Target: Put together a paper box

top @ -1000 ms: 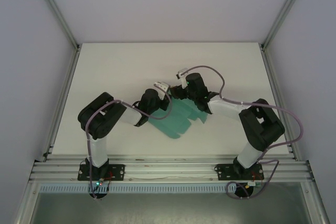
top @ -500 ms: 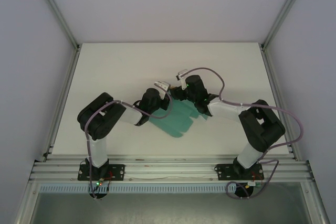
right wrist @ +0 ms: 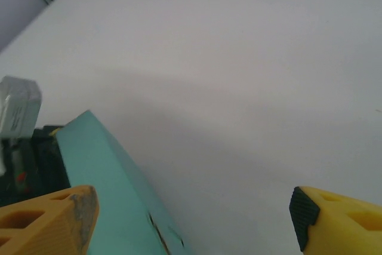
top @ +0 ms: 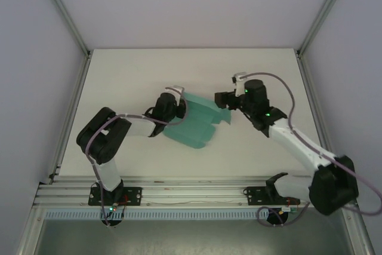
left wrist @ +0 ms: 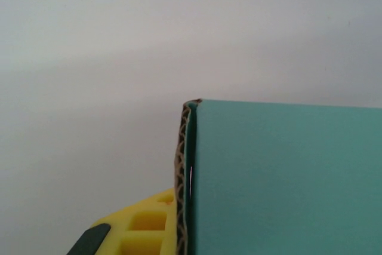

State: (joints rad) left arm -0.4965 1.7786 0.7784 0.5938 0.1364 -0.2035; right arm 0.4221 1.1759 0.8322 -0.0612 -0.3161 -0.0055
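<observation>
Paper box (top: 194, 125) pinched in left claw (top: 177, 104); right claw (right wrist: 191, 213) gapes wide just beside it.

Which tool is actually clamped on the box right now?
The left tool, shut on an edge of the paper box; the right tool stands wide open.

Matt, corrugated-card paper box (left wrist: 286, 177)

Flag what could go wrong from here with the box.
1. The left end effector pinches the box at one edge alone, so it may sag or twist out.
2. The right end effector hangs open close beside the box; a careless approach could knock or crease it.
</observation>
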